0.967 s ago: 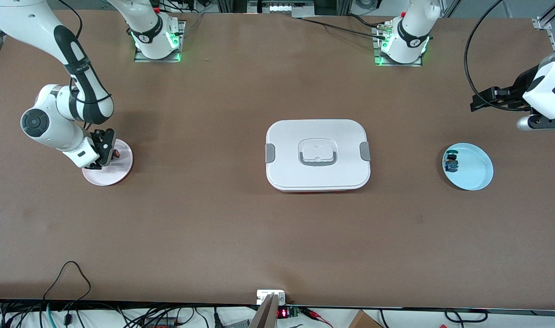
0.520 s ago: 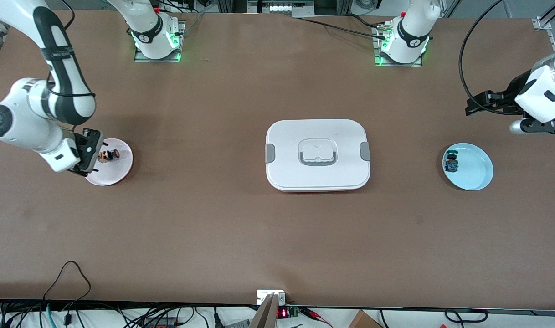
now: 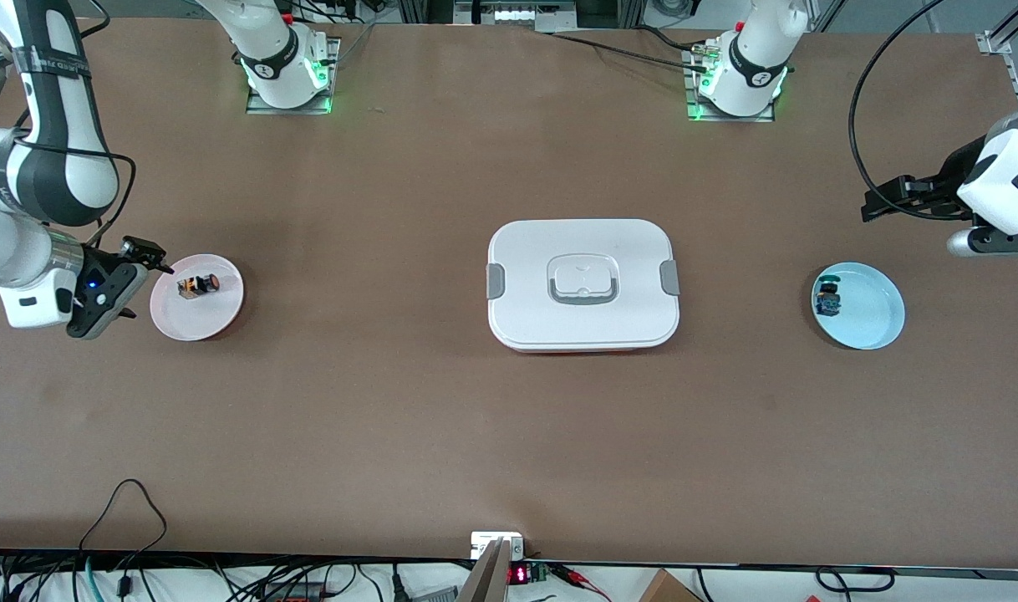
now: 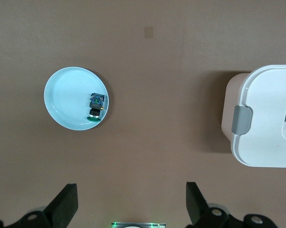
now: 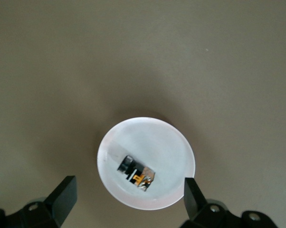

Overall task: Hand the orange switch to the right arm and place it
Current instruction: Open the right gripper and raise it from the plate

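The orange switch (image 3: 198, 285) lies on its side on a small pinkish-white plate (image 3: 210, 318) toward the right arm's end of the table. In the right wrist view the switch (image 5: 137, 173) rests on the plate (image 5: 147, 135), apart from both fingers. My right gripper (image 3: 145, 288) is open and empty, over bare table beside the plate's rim; in its wrist view the gripper (image 5: 128, 199) is spread wider than the plate. My left gripper (image 3: 878, 197) is open and empty, held over bare table at the left arm's end; its wrist view (image 4: 131, 204) shows nothing between the fingers.
A light blue plate (image 3: 872, 318) holds a blue-green switch (image 3: 827, 298) at the left arm's end; both also show in the left wrist view, plate (image 4: 64, 92) and switch (image 4: 96, 107). A white lidded box (image 3: 582, 284) sits mid-table.
My right gripper has drawn back off the pinkish plate toward the right arm's end of the table, uncovering the orange switch lying there. The left arm has shifted only slightly.
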Controlling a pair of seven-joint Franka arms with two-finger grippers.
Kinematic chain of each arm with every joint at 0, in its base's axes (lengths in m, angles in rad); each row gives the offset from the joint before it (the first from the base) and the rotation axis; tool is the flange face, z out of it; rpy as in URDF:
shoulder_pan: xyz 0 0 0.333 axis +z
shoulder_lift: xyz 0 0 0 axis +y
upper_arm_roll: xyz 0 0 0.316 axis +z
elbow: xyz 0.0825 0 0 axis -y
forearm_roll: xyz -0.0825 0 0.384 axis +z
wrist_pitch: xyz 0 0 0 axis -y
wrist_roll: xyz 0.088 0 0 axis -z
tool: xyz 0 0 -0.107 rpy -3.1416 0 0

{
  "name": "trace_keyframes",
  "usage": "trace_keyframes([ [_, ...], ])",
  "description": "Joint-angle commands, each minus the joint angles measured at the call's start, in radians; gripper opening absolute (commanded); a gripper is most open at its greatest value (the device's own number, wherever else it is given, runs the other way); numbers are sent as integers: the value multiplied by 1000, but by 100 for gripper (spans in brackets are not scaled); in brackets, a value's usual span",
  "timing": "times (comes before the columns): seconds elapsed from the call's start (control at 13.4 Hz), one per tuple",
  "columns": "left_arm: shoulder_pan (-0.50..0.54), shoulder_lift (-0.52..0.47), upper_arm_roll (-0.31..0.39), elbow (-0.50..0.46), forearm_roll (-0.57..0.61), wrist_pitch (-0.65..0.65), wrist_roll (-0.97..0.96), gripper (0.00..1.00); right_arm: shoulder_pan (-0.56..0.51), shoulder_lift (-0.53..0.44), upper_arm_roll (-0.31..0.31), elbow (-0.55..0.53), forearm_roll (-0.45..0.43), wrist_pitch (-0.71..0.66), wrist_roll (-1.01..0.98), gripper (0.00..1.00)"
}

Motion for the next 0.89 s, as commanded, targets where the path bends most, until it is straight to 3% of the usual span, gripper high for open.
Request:
trace_keyframes([
  [0.0,-2,16,-3,22,19,18,5,100,11,-29,1,25,13,-88,318,100],
  [0.37,1,19,-2,23,19,33,7,100,61,-51,2,133,3,-339,823,100],
  [0.67,1,19,-2,22,19,35,7,100,62,-67,2,317,-20,-560,880,100],
  [0.82,1,19,-2,22,19,36,7,100,62,-78,-4,409,-45,-590,875,100],
])
